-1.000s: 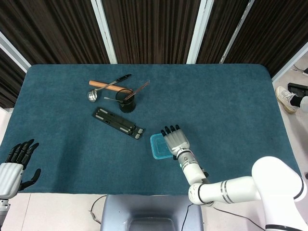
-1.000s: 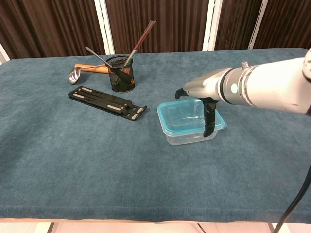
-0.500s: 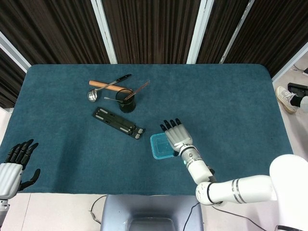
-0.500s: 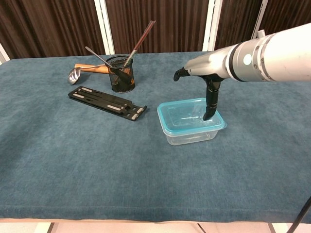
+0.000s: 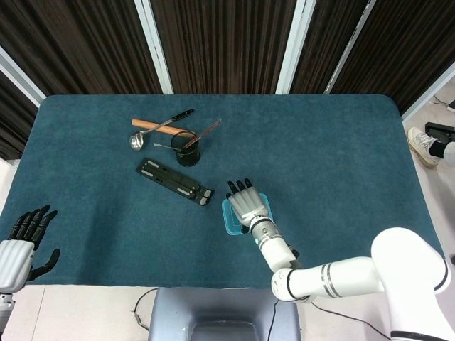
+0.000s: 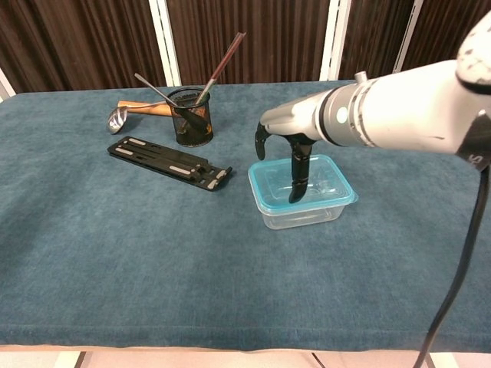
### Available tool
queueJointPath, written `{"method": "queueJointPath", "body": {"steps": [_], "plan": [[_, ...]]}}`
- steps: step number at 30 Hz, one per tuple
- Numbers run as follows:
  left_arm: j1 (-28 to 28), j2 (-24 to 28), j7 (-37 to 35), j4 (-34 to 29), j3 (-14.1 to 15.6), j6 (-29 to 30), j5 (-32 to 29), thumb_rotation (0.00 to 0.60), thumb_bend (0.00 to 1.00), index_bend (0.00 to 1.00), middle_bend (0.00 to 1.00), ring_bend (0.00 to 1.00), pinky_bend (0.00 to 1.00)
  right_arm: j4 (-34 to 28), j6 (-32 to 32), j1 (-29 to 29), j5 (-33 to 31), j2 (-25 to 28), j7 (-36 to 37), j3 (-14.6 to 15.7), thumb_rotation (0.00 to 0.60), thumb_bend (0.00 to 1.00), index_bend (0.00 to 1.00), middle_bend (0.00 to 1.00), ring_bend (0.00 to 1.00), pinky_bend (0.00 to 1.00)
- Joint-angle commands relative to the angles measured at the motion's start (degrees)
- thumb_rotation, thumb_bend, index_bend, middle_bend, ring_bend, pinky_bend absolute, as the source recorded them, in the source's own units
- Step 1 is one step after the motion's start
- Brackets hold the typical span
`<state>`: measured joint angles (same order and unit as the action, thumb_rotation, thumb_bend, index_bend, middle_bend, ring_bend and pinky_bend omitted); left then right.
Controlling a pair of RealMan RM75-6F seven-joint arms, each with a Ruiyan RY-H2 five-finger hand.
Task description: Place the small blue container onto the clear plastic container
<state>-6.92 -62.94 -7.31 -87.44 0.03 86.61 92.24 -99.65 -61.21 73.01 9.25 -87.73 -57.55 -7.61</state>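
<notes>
**Right hand over the clear box**

The right hand's dark fingers [image 6: 298,178] are spread apart and hold nothing. One finger points down w/ its tip at the lid; I can't tell if it touches. The right hand [image 5: 246,204] sits above the clear plastic container with a light blue lid [image 6: 303,193]. In the head view the hand covers most of that box. The white right arm [image 6: 399,107] comes in from the right side.

The box stands near the middle of the dark teal table [image 5: 320,156], a bit toward the front. I can't pick out a separate small blue container.

Just left of the box lies a flat black plastic strip [image 6: 169,162]. Behind that is a black mesh cup w/ sticks in it [image 6: 190,116], & a silver ladle w/ a black-tipped handle across a wooden stick [image 6: 123,116].

The left hand [image 5: 20,245] is far off at the table's front left corner, fingers apart, holding nothing.
</notes>
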Motion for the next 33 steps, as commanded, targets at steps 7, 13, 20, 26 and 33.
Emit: {"method": "queueJointPath", "body": {"steps": [7,13,20,26,33], "plan": [[0.01,0.06,-0.30,0.07,0.01,0.10,0.09,0.600,0.41,0.00,0.00,0.00,0.08,1.21,-1.35,0.85,-1.15,-1.63,-1.51,0.22,0.600,0.13,0.39,0.08,0.00,0.13],[-0.07,0.03,-0.21,0.08,-0.02,-0.08,-0.03,0.600,0.41,0.00,0.00,0.00,0.08,2.38,-1.24,1.26,-1.78,-2.57,-2.21,-0.02,0.600,0.13,0.39,0.08,0.00,0.13],[-0.10,0.05,-0.27,0.14,-0.04,-0.16,-0.10,0.600,0.41,0.00,0.00,0.00,0.08,3.05,-1.26,1.75,-2.71,-3.24,-3.19,-0.29,0.600,0.13,0.39,0.08,0.00,0.13],[-0.24,-0.02,-0.03,0.14,-0.02,-0.43,-0.12,0.600,0.41,0.00,0.00,0.00,0.08,3.64,-0.97,1.95,-3.95,-3.41,-3.84,-0.53,0.600,0.13,0.39,0.08,0.00,0.13],[-0.25,-0.06,0.08,0.06,-0.16,-0.42,-0.35,0.600,0.41,0.00,0.00,0.00,0.08,4.45,-0.50,2.26,-4.88,-3.73,-4.51,-0.74,0.600,0.13,0.39,0.08,0.00,0.13]]}}
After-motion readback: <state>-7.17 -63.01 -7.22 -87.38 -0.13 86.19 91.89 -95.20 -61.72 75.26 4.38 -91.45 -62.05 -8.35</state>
